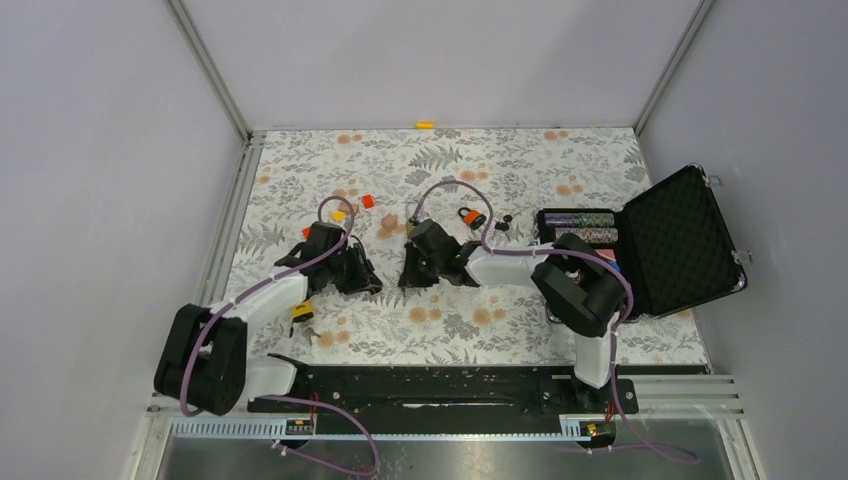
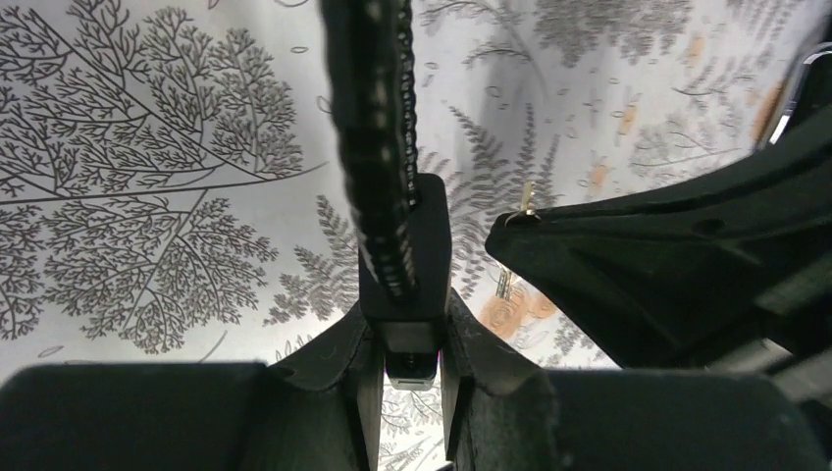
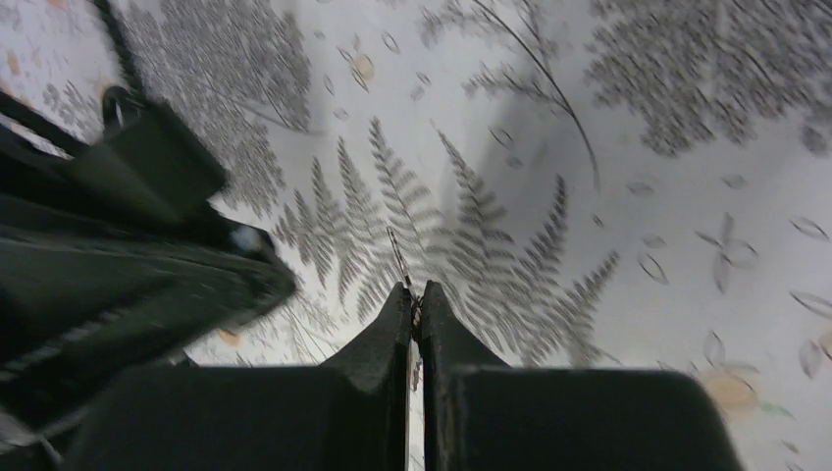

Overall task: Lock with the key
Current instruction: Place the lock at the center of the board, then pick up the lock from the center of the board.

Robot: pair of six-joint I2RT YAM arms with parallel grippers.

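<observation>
One floral tablecloth, grey walls, pinched key

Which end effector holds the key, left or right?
The right end effector: it is shut on the thin key, while the left end effector grips a black padlock instead.

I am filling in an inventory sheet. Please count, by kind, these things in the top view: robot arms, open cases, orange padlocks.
Robot arms: 2
Open black case: 1
Orange padlock: 1
Total: 4
</observation>
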